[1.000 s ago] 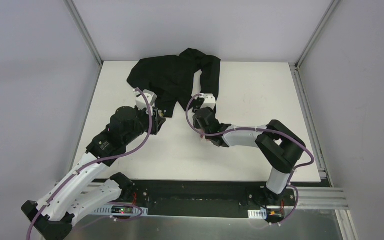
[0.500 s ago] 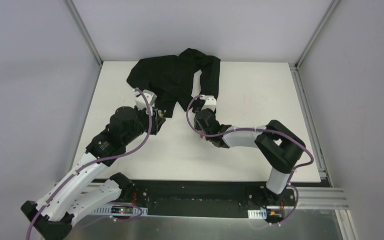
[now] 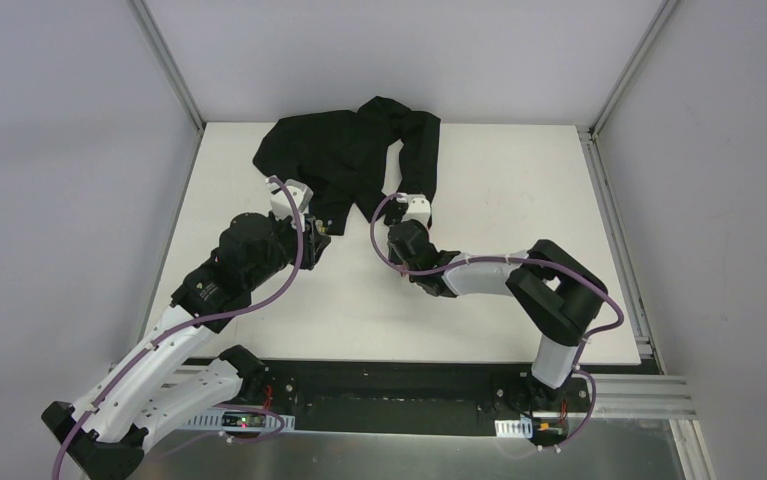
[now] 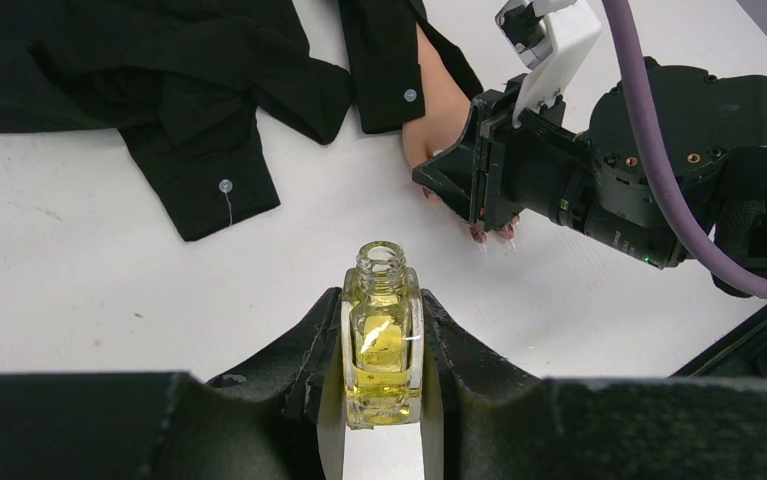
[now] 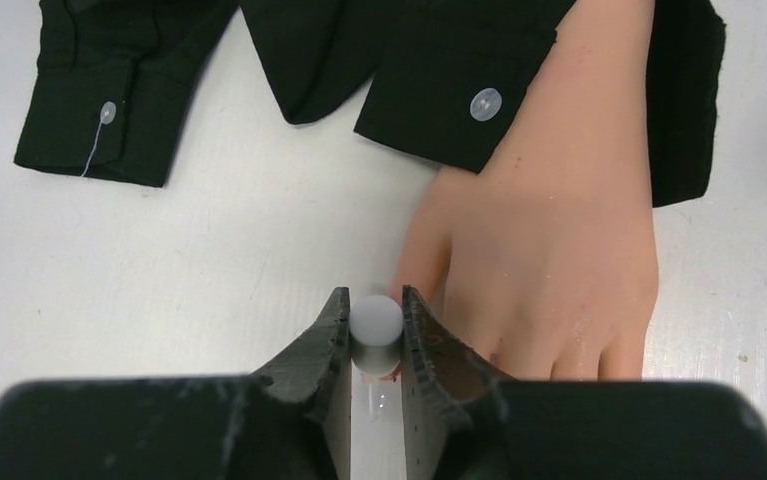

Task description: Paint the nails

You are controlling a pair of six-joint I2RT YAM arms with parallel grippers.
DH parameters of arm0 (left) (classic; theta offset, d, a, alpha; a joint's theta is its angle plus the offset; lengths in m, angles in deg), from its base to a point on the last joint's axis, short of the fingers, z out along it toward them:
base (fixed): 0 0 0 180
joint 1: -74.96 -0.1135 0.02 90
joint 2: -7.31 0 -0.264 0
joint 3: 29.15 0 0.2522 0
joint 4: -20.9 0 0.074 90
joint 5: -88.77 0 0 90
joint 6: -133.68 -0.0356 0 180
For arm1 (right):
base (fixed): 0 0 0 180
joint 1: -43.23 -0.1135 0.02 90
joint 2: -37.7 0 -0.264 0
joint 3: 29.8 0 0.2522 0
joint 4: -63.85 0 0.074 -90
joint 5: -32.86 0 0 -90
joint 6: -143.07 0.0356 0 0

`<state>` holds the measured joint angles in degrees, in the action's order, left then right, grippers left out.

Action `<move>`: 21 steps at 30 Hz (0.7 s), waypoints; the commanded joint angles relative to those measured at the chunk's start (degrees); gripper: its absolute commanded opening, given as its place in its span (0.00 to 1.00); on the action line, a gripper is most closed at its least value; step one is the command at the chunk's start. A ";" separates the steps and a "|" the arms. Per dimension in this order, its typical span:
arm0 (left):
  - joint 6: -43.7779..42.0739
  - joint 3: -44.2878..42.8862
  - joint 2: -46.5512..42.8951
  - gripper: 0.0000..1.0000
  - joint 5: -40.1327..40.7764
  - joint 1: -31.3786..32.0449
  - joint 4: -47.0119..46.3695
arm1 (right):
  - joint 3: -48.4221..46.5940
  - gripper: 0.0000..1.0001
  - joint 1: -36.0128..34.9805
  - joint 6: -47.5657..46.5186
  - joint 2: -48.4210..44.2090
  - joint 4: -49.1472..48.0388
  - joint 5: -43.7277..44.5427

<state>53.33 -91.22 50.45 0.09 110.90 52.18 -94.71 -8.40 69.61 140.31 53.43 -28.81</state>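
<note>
While the left gripper (image 4: 382, 300) clamps an uncapped polish bottle (image 4: 382, 350) left of the mannequin hand (image 5: 549, 270), the right gripper (image 5: 374, 302) pinches a grey brush cap (image 5: 375, 322) beside that hand's thumb. Nails (image 4: 478, 236) are partly hidden beneath it.

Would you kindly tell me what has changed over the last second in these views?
The right end effector, shut on the white brush cap, eased slightly back toward the near edge of the table above the mannequin hand. Nothing was grasped or released. The left end effector kept its grip on the open polish bottle, and the black shirt lay unmoved.
</note>
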 commanded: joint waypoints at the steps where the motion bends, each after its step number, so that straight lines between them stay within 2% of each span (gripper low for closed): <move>1: 0.50 -2.33 -0.54 0.00 -1.23 -0.26 -1.26 | -0.26 0.00 -0.86 0.70 -0.80 0.06 2.11; 21: 0.47 -2.31 -0.34 0.00 -1.23 -0.26 -1.26 | 0.53 0.00 -1.97 -0.05 -2.91 0.93 3.45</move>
<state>53.35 -91.22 50.45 -0.74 110.90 52.18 -94.60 -9.76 69.54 140.29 54.34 -27.32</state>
